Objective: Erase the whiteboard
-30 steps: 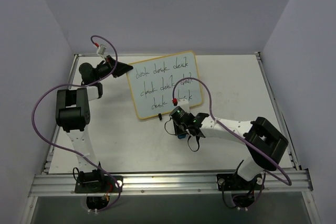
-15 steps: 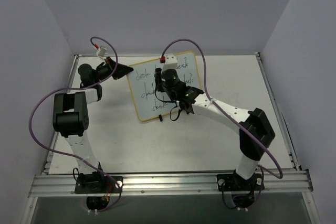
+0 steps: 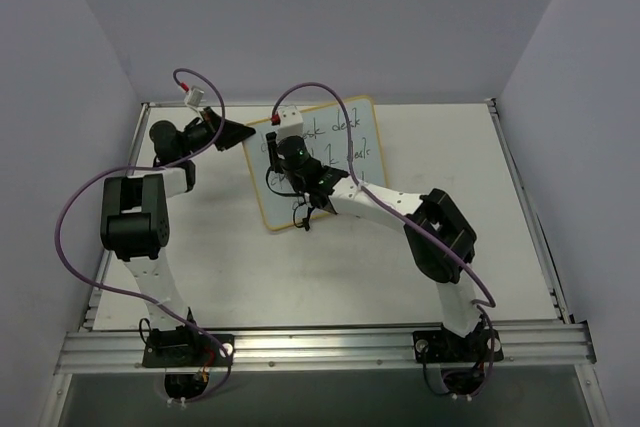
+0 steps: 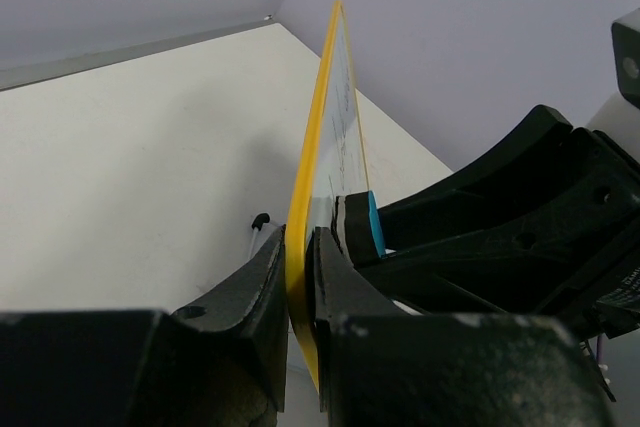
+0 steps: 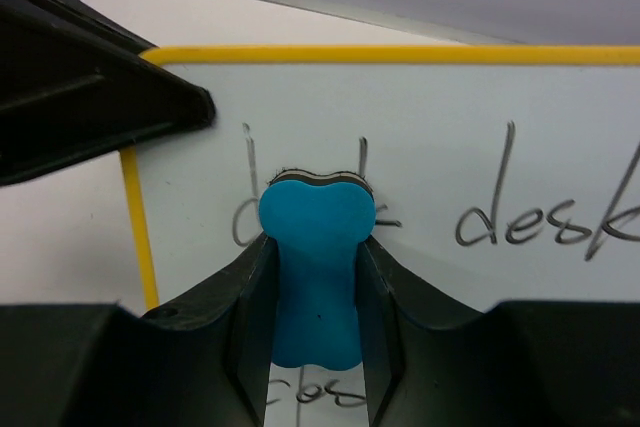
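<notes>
Since a second ago the right arm has swung from the near bottom edge of the board up to its top-left corner. Right jaws are clamped on the blue eraser (image 5: 315, 212), squeezing its narrow waist, and the felt end looks pressed on the first "desk" (image 5: 300, 209) of the top row. Left jaws are pinched shut on the yellow frame at the left edge of the whiteboard (image 3: 352, 159), just beside where the eraser sits.

Board is standing tilted up toward the back middle of the surface (image 3: 420, 267), face toward the arms. Writing further right, like the next "desk" (image 5: 525, 219), hasn't been wiped yet, so I'd call this the very start of erasing.

Handling-wise, I'm guessing it's a thin, light, stiff panel with a slick face, so it'd skate or tip backward under any real push. The frame edge is the place to hold it, never the writing face. I'd keep the strokes light and run them away from the clamped side.
</notes>
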Tool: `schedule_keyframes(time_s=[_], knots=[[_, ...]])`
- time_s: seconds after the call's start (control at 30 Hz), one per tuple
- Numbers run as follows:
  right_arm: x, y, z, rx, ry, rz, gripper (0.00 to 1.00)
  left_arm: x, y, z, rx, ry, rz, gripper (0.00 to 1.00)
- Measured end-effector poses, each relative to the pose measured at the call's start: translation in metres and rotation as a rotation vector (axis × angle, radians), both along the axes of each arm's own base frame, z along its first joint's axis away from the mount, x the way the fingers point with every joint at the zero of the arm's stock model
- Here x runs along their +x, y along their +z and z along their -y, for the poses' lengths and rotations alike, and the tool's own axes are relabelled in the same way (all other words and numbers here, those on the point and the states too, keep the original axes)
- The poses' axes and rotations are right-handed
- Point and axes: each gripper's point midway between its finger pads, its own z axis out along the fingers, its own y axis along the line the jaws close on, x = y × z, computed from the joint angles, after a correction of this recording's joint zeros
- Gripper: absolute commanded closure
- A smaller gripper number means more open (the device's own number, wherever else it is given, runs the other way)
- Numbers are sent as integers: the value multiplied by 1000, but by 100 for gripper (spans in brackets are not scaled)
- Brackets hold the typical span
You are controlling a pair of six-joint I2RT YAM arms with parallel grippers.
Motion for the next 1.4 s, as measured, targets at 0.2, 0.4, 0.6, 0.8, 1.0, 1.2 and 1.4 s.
schedule_keyframes(time_s=[0.2,0.4,0.6,0.8,1.0,1.2,1.4], knots=[[3,10,-28,28,11,57,96,-2,1,4,0,-10,5,98],[5,11,-29,32,-15,80,98,-2,1,3,-2,-10,2,98],[12,12,-18,62,-70,118,100,-2,2,5,-5,-11,2,98],[28,13,2,91,-128,143,100,0,-1,5,-10,2,-16,98],[43,16,20,104,-190,143,100,1,-4,4,-14,12,-32,98],[41,29,10,94,-166,117,100,-1,-3,5,-10,-1,-19,98],[32,41,-13,144,-125,97,100,-5,0,7,-5,-20,7,98]])
